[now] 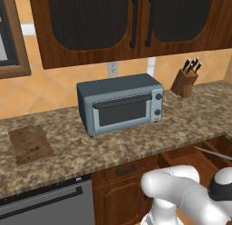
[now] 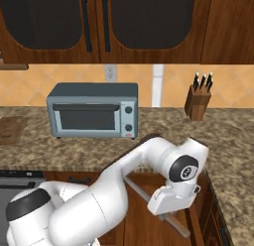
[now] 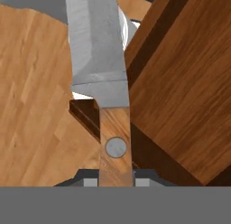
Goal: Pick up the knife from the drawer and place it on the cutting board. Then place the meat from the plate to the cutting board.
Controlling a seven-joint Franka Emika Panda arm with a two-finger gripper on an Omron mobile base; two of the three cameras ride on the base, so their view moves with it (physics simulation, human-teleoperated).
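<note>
Wooden knife [image 3: 108, 78] handle sits clamped between both fingers [image 3: 90, 182].

knife [image 3: 100, 60]: blade tip cut off at 12 o'clock edge of hand view; handle end hidden between fingertips [image 3: 90, 182]. drawer [image 1: 213, 149]: cut off at 3 o'clock edge of left base view, partly behind the arm.

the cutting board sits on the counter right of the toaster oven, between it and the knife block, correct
Not quite: the cutting board lies on the counter left of the toaster oven, on the far side from the knife block. The left base view shows it.
</note>
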